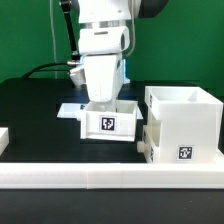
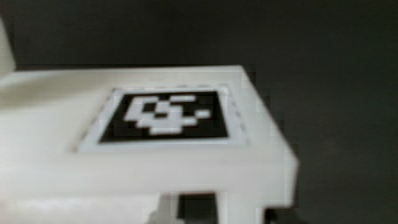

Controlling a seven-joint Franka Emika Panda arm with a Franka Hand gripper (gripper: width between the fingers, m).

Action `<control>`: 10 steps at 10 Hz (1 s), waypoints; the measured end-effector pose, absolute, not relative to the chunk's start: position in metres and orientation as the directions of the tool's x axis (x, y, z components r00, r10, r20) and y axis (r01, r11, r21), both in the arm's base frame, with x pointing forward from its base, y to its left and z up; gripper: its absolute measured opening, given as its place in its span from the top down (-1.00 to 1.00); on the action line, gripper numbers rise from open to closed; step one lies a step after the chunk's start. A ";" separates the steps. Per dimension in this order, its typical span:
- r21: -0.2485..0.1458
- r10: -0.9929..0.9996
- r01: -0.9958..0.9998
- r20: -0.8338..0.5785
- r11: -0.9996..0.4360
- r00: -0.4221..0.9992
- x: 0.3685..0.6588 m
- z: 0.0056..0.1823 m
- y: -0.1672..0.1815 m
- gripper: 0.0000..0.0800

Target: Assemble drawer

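Tray (image 1: 108, 123) mouth-up (tag toward exterior camera)

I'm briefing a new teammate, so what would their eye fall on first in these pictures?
First, the robot's gripper at the open top of a small white tray in the middle of the black table, its tips hidden. Next, the large hollow casing close beside it on the exterior view's right, a square tag low on its front. The wrist view has one blurred black-and-white tag near its middle.
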State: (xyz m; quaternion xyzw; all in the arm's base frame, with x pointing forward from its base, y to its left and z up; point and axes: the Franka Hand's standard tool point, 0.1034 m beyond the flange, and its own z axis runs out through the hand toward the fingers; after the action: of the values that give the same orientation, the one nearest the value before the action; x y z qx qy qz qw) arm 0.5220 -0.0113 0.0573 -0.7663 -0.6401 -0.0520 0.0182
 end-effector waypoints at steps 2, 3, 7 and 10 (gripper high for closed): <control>0.038 0.979 0.983 0.103 -0.180 0.175 0.522 0.057 -0.011 0.90; 0.004 0.980 0.984 0.096 -0.177 0.176 0.518 0.056 -0.012 0.90; 0.003 0.988 0.992 0.093 -0.123 0.122 0.529 0.056 -0.001 0.90; -0.020 0.988 0.992 0.090 -0.123 0.124 0.525 0.054 -0.002 0.90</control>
State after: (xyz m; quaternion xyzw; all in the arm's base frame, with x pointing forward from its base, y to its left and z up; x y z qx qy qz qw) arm 0.5253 -0.0023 0.0537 -0.7489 -0.6611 -0.0272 0.0375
